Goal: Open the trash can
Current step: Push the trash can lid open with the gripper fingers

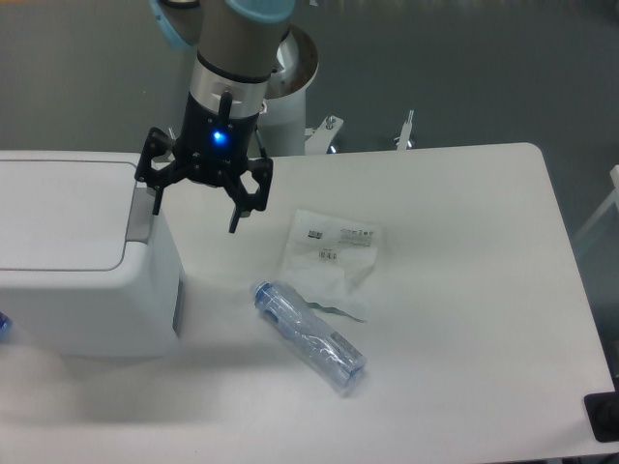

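The trash can (77, 280) is a large white boxy bin at the left of the table, with a flat white lid (60, 213) that lies shut. A grey push-button strip (140, 215) runs along the lid's right edge. My gripper (196, 217) hangs open just right of the can's upper right corner. Its left fingertip (158, 206) is right at the grey strip; I cannot tell if it touches. Its right fingertip (235, 225) is over bare table. Nothing is held.
A white plastic bag (329, 256) lies flat on the table right of the gripper. A clear plastic bottle (309, 335) lies on its side in front of the bag. The white table (464, 309) extends to the right.
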Available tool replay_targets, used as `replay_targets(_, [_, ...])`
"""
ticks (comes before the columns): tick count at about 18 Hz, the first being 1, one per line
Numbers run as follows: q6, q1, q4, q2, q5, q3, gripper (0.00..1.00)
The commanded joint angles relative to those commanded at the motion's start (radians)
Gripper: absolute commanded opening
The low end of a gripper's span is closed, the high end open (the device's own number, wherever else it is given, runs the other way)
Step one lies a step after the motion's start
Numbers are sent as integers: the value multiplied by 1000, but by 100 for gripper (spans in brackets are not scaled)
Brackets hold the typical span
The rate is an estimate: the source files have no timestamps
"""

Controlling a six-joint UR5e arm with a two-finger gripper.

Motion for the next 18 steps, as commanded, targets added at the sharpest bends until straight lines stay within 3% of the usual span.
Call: replay_targets(18, [-3, -20, -2, -25, 2, 2, 100])
